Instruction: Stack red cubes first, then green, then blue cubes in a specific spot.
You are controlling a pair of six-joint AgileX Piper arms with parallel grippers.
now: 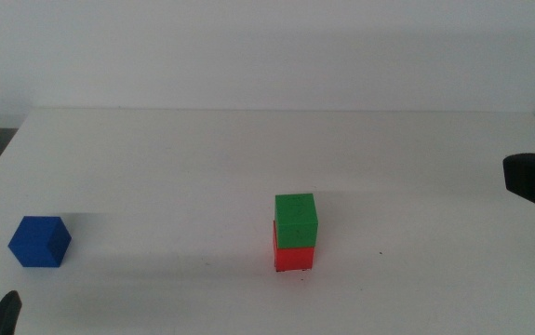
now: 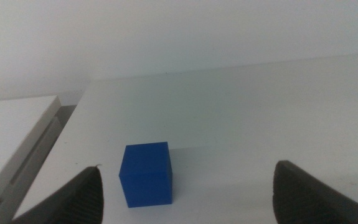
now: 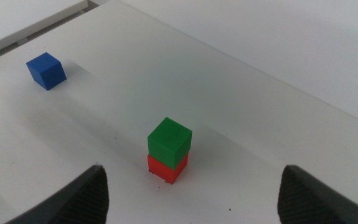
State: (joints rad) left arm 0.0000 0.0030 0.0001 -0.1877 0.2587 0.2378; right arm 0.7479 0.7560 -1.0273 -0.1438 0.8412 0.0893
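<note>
**Blue cube is the last piece to go on**

The red cube (image 1: pixel 293 257) sits on the white table (image 1: pixel 248 149) just right of centre in the middle view, and the green cube (image 1: pixel 296 219) rests on top of it, turned a little and shifted slightly toward 1 o'clock, so the two faces do not line up. Any pen marks around the base are too faint to confirm, apart from small dark specks at the red cube's foot. The blue cube (image 1: pixel 40 242) lies well apart, out at 9 o'clock from the stack, alone on bare table.

The left gripper (image 2: pixel 185 196) hovers over the table with its jaws spread wide and nothing between them; the blue cube (image 2: pixel 146 173) lies just ahead, nearer one jaw than the other. The right gripper (image 3: pixel 191 196) is released too, drawn back at about 3 o'clock from the stack, looking down on the green cube (image 3: pixel 169 140), the red cube (image 3: pixel 166 168) and the far blue cube (image 3: pixel 46 70).

The step in hand looks like the blue pick-up. To do it well, centre the jaws on the cube first, square them to two flat faces, then descend and close low on its sides. When placing, match the green cube's rotated footprint instead of the red one's, lower until the faces meet, and let go gently so the offset stack is not nudged.
</note>
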